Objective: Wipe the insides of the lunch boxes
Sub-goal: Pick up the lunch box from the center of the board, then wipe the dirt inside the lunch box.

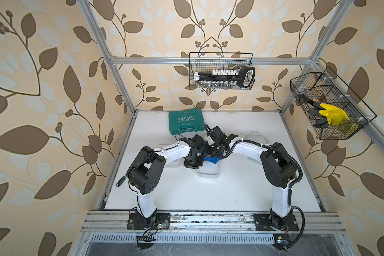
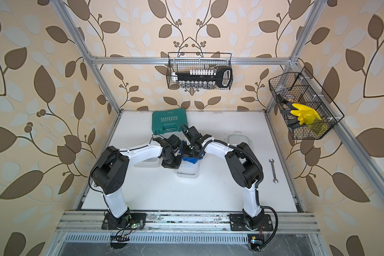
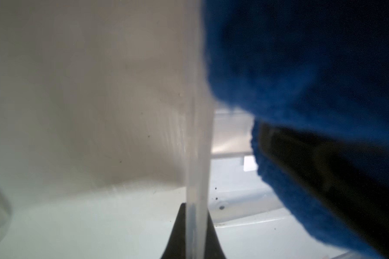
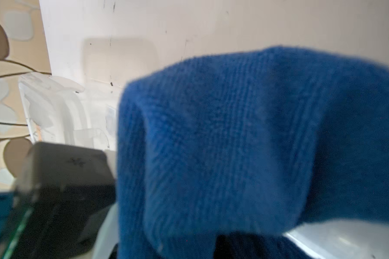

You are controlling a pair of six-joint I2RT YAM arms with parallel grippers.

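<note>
1. Nearest our left arm, a clear lunch box [image 2: 146, 163] sits on the white table [image 1: 186, 195], partly under the forearm.
2. Our left gripper [image 3: 194, 233] is pinched tight on the side wall of the middle lunch box [image 1: 208, 171].
3. At that box's open top hangs the blue cloth [image 4: 222, 145], clamped in our right gripper [image 1: 215, 153].
4. Further right, behind our right arm, a green-rimmed lunch box [image 2: 238, 138] stands well apart from the others.
</note>
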